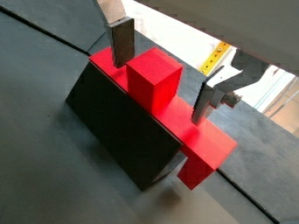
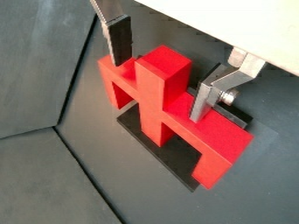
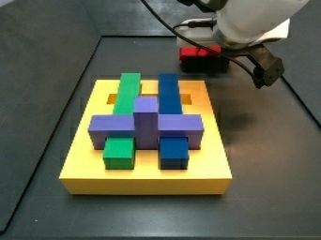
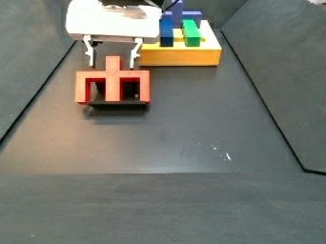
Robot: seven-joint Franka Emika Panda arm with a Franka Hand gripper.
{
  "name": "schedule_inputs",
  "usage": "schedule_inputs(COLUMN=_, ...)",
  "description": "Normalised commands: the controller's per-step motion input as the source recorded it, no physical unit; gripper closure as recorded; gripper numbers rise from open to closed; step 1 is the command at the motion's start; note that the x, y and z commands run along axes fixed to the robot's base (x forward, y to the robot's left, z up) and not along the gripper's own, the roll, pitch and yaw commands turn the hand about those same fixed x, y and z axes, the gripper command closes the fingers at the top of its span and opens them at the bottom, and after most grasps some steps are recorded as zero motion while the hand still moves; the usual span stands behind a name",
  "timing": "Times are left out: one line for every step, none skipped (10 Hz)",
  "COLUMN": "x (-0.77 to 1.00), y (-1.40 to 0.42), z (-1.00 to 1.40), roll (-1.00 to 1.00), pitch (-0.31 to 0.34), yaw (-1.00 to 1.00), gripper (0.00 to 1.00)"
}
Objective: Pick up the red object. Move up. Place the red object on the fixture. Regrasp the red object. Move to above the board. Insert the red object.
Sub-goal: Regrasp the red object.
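Red object (image 2: 176, 118) rests on the fixture (image 1: 122, 131); gripper (image 2: 162, 80) open astride its stem, seemingly untouching; side view hides this

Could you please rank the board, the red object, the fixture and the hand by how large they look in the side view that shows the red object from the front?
1. Hand, behind and over the red object.
2. Red object.
3. Board, farther away, so it is really bigger.
4. Fixture, mostly hidden behind the red object.
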Motion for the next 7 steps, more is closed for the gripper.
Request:
schedule_inputs(x=0.07, y=0.0, z=-0.04, roll=-0.04, pitch=-0.006, yaw=0.2, gripper=0.0)
schedule_inputs(x=0.04, y=0.0, z=-0.12, roll=0.0, pitch=-0.014, yaw=0.21, gripper=0.0)
schedule_inputs(x=0.0, y=0.0, z=-0.09, roll=0.0, pitch=0.0, yaw=0.19, gripper=0.0)
schedule_inputs(x=0.0, y=0.0, z=0.0, roll=0.02, pitch=0.0, yaw=0.07, gripper=0.0)
schedule_inputs(x=0.0, y=0.0, z=0.0, roll=0.05, pitch=0.0, yaw=0.01, gripper=0.0)
schedule_inputs(x=0.0, y=0.0, z=0.0, roll=0.01, pitch=0.0, yaw=0.0, gripper=0.0)
schedule_inputs(x=-0.01, y=0.0, z=0.0, roll=0.0, pitch=0.0, yaw=0.0, gripper=0.0)
